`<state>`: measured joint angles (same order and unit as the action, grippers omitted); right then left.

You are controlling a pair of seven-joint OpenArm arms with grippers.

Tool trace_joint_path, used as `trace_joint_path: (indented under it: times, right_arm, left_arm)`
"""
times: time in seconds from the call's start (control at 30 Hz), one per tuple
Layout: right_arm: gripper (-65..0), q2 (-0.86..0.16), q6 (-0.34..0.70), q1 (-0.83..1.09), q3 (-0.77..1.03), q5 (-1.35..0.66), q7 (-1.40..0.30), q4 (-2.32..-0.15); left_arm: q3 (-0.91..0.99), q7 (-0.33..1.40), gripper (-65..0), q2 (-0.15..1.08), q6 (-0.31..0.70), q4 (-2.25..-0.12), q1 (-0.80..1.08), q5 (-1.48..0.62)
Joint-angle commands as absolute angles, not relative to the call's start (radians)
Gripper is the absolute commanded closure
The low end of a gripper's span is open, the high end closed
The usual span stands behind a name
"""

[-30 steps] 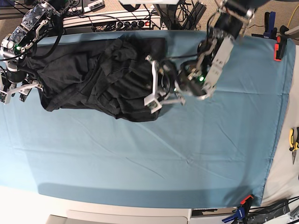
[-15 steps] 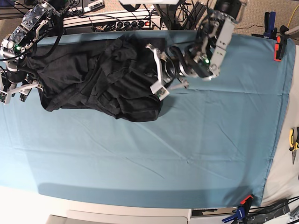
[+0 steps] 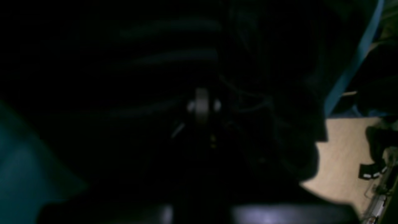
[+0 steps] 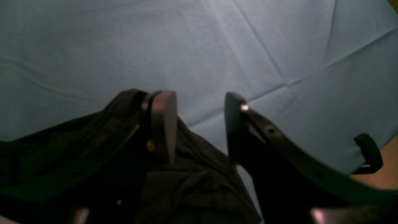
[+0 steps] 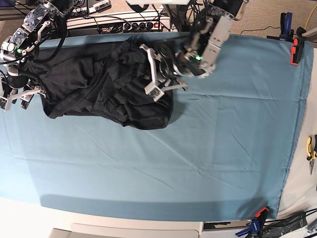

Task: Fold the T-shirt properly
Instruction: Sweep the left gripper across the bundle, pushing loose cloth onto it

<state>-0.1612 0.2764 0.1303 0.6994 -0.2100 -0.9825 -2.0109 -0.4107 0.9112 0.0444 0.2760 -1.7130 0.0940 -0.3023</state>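
Observation:
The black T-shirt [image 5: 94, 84] lies crumpled on the back left part of the teal table cloth [image 5: 198, 163]. My left gripper [image 5: 158, 82] hangs over the shirt's right end, shut. In the left wrist view its closed tips [image 3: 203, 105] sit amid dark fabric [image 3: 124, 77]; I cannot tell whether any cloth is pinched. My right gripper [image 5: 17, 99] is at the shirt's left edge. In the right wrist view it [image 4: 199, 124] stands open, with bare cloth [image 4: 217, 46] in the gap and shirt fabric [image 4: 186, 186] bunched beside and under one finger [image 4: 163, 121].
A power strip with cables [image 5: 119, 22] runs along the back edge. Red and blue clamps [image 5: 296, 49] hold the cloth at the back right, another clamp [image 5: 257, 218] at the front right. Yellow pliers [image 5: 311, 148] lie off the right side.
My left arm has shifted slightly to the left, still over the shirt's right end. The right arm has stayed still.

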Motion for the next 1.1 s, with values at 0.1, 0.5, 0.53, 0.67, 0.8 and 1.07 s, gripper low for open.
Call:
trace_joint_path:
  times: [0.1,0.5,0.53,0.67,0.8,1.07]
  right_arm:
    - [-25.7,-0.178,0.272,0.121,0.701,-0.213,-0.95,-2.027]
    - [-25.7,-0.178,0.272,0.121,0.701,-0.213,-0.95,-2.027]
    - [-25.7,-0.178,0.272,0.121,0.701,-0.213,-0.95,-2.027]
    - [-25.7,-0.178,0.272,0.121,0.701,-0.213,-0.95,-2.027]
    - [-25.7,-0.178,0.272,0.121,0.701,-0.213,-0.95,-2.027]
    - [-25.7,-0.178,0.272,0.122,0.701,-0.213,-0.95,-2.027]
  left_arm:
    - [-0.482,0.891,0.0,0.028,0.258,-1.73,0.083,-0.315]
    - [-0.698,0.889,0.0,-0.043,0.287,-1.73,0.082,-0.3]
    - [-0.705,0.889,0.0,-0.044,0.288,-1.73,0.082,-0.288]
    - [-0.709,0.89,0.0,-0.044,0.288,-1.73,0.077,-0.271]
    - [-0.709,0.897,0.0,-0.044,0.288,-1.73,0.064,-0.228]
    - [-0.678,0.973,0.0,-0.03,0.262,-1.73,-0.039,-0.13]
